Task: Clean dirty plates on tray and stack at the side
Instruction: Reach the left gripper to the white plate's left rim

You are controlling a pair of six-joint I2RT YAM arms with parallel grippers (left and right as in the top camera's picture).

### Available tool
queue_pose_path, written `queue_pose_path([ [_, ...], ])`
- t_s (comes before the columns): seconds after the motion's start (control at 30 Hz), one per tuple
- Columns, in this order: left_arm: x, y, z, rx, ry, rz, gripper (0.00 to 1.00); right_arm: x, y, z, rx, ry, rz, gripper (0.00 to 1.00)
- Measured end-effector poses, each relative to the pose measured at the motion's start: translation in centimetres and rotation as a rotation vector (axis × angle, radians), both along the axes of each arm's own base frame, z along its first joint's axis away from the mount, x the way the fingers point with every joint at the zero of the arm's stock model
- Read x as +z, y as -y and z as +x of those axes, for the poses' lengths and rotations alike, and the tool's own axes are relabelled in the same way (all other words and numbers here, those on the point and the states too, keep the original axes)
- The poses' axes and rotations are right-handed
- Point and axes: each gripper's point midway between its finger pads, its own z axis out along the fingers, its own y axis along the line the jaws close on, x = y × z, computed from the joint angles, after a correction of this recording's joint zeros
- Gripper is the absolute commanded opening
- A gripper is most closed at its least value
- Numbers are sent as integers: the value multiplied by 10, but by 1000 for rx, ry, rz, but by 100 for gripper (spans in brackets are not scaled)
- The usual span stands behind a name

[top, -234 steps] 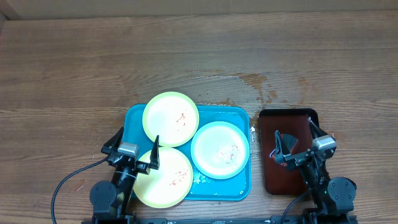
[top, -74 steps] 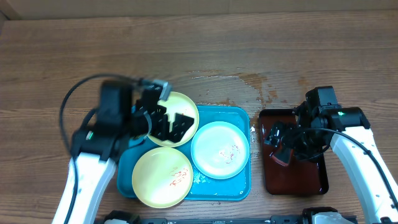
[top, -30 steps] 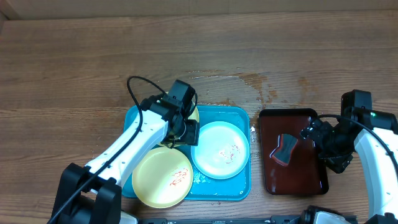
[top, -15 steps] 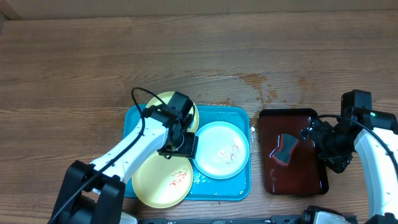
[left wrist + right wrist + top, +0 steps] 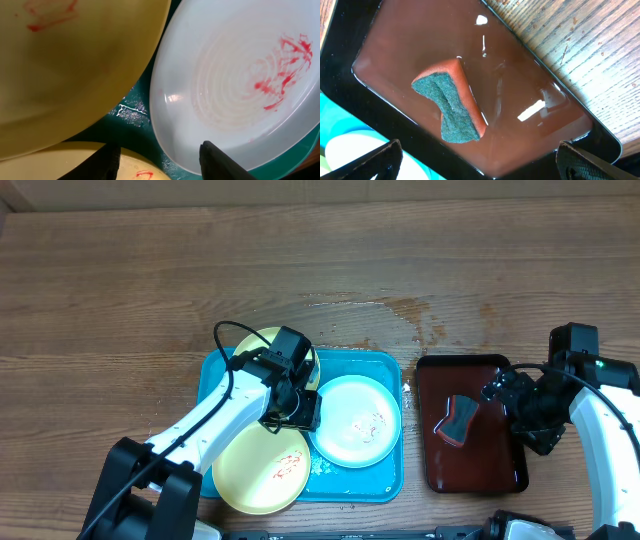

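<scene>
While the left tool (image 5: 160, 150) hangs low over the tray (image 5: 365, 362), its fingers (image 5: 216, 159) stand apart, straddling the left rim of the mint plate (image 5: 358, 420). Can't tell if they touch it.

All three plates sit on the turquoise tray:
- the mint plate is on the right
- the far yellow plate (image 5: 255, 343) is far left
- the near yellow plate (image 5: 262, 475) is near left, overhanging the tray's near edge

Each plate has thin red smears. Water beads (image 5: 132, 111) lie on the tray floor between them.

Right tool (image 5: 480, 146) is spread wide and empty above the dark red tray (image 5: 480, 460) on the right, where a green-faced orange sponge (image 5: 452, 107) lies. A wet patch (image 5: 400, 315) shows on the table (image 5: 150, 280) just far of both trays.
</scene>
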Motion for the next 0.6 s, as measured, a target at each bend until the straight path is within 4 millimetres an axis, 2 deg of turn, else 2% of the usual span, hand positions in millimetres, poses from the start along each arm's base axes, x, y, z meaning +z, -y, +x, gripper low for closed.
queue_pose_path([
  [0.07,0,0,-2,-1,-7,0,46,0,0,0,0,1,0,100],
  [0.27,0,5,-5,-21,-6,-3,50,-3,1,5,2,24,-4,100],
  [0.43,-3,19,-5,-66,19,-13,47,-17,-6,-4,4,-2,30,100],
  [0.5,-9,19,-5,-68,11,2,47,-20,-7,-7,5,-12,37,100],
  [0.6,-16,16,-4,-56,1,30,56,-20,-9,-8,13,-12,45,100],
])
